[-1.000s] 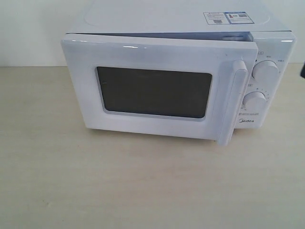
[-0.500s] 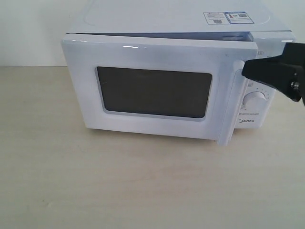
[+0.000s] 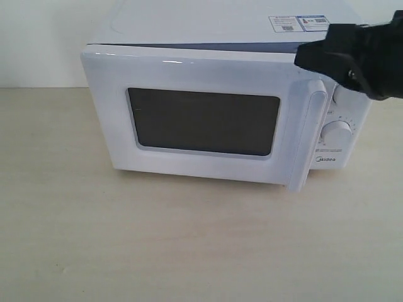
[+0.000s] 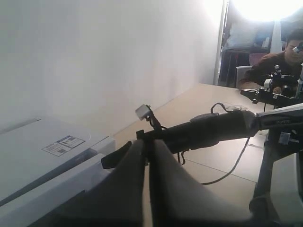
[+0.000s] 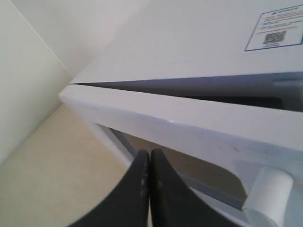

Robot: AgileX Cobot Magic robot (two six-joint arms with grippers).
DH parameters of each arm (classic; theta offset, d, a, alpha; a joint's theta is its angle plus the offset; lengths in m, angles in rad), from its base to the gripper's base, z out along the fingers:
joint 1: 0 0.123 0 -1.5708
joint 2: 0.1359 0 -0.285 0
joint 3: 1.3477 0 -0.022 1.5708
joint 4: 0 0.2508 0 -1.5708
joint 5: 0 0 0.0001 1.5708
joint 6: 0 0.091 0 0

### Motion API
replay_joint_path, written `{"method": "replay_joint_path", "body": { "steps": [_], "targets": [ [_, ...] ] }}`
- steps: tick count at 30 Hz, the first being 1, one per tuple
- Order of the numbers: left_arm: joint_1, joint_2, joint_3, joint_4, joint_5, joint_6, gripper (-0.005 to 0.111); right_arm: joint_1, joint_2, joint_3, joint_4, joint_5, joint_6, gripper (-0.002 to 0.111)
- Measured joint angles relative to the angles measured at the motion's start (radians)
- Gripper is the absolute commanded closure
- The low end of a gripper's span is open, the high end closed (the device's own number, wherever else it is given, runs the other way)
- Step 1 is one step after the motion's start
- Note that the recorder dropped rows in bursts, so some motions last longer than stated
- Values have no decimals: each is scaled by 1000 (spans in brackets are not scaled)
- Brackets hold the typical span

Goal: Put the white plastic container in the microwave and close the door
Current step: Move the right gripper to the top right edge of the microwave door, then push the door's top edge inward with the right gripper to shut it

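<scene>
**Door ajar, right claw at handle**

The microwave (image 3: 220,25) stands on the table (image 3: 189,251), its door (image 3: 201,69) open a crack. The right claw (image 3: 303,58), pinched closed and empty, sits just above the handle (image 3: 312,132). The left claw (image 4: 147,144) is likewise closed and empty.

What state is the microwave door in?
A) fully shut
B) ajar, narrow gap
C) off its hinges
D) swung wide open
B: a dark gap runs between the top edge of the door and the microwave body, and it is widest toward the handle side.
</scene>
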Motion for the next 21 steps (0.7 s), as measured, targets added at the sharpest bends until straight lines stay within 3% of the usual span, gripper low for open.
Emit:
{"method": "replay_joint_path", "body": {
  "steps": [13,21],
  "targets": [
    [0,0,0,0,0,0,102,396,157,-94,-44,-653,-51,108],
    [0,0,0,0,0,0,102,410,285,-133,-247,-779,237,108]
  ]
}}
